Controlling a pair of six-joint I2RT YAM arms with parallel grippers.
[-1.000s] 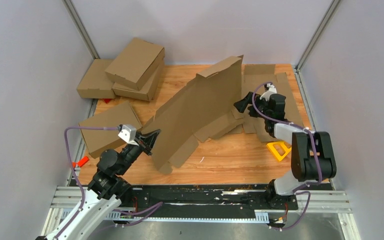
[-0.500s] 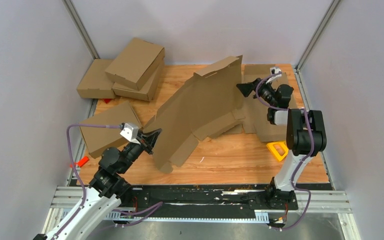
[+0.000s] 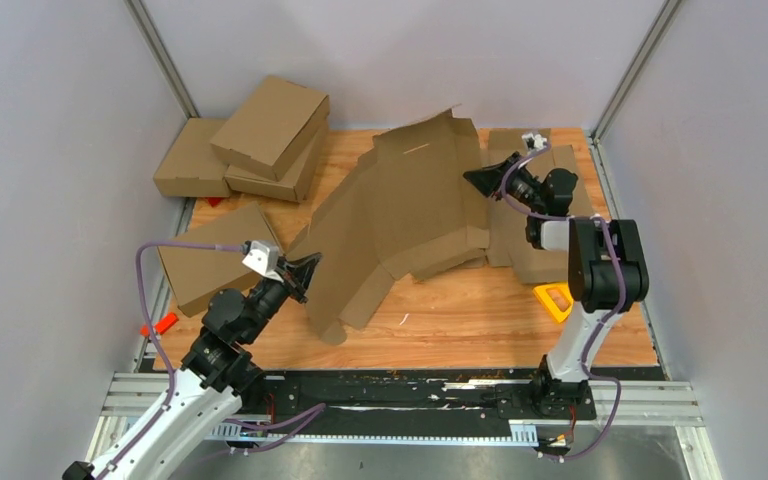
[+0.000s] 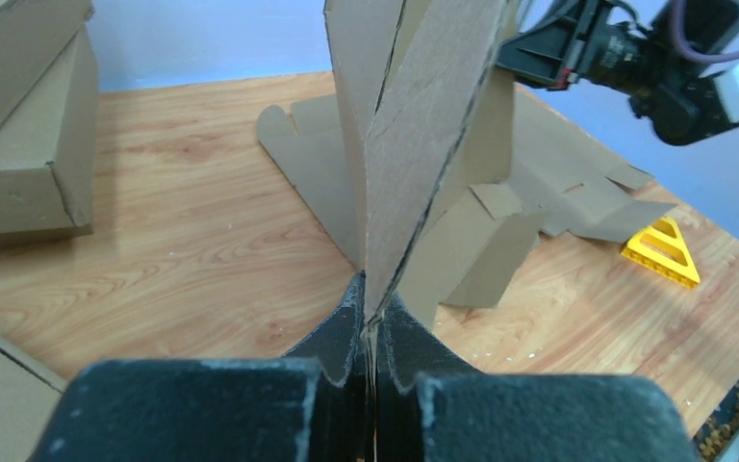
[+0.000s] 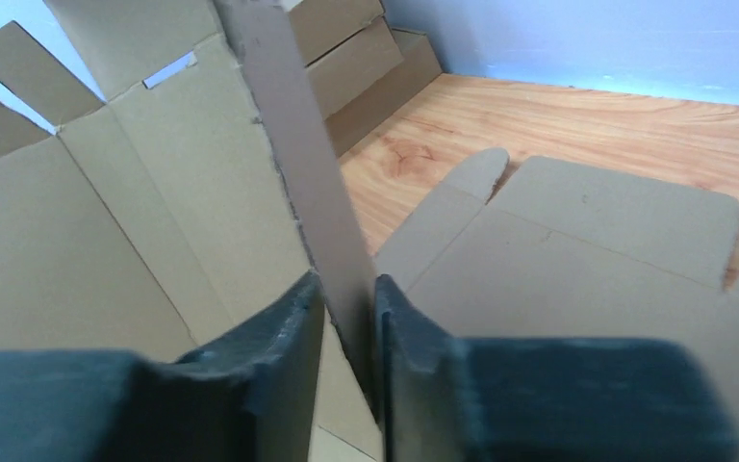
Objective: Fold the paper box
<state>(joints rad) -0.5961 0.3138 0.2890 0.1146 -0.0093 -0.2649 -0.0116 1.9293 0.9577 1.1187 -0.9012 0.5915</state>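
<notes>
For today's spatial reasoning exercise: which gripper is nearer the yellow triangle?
Right. The right gripper, closing on the paper box at its far edge, is beyond the yellow triangle; the left gripper, pinching the box's near edge, is far across the table to its left.

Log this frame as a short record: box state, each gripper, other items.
paper box: unfolded sheet, raised and bent between the arms
left gripper: shut on the box's near edge
right gripper: closing on a far flap
other items: folded cardboard boxes stacked far left; yellow triangle at right

Overhead rear view; two wrist close-ups
</notes>
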